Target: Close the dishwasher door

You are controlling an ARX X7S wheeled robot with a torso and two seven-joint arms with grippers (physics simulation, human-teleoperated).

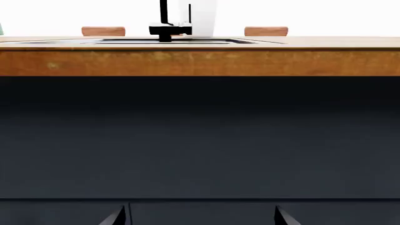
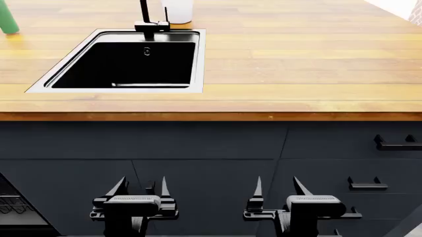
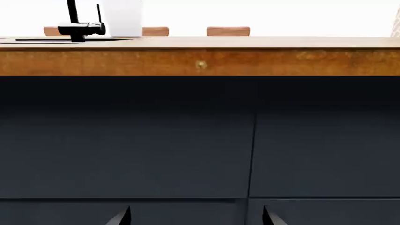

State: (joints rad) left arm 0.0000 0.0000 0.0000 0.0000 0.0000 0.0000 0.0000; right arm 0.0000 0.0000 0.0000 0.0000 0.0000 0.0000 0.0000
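Black dishwasher door (image 2: 20, 210) lies open beside left tool (image 2: 142, 187).

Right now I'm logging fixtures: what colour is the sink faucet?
Black; the faucet shows best in the head view, behind the sink.

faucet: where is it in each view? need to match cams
Head: black faucet at top left, behind the sink.
Left wrist: faucet at top centre, above the wooden counter edge.
Right wrist: faucet at top left.
Shared landmark: the white container just beside the faucet.
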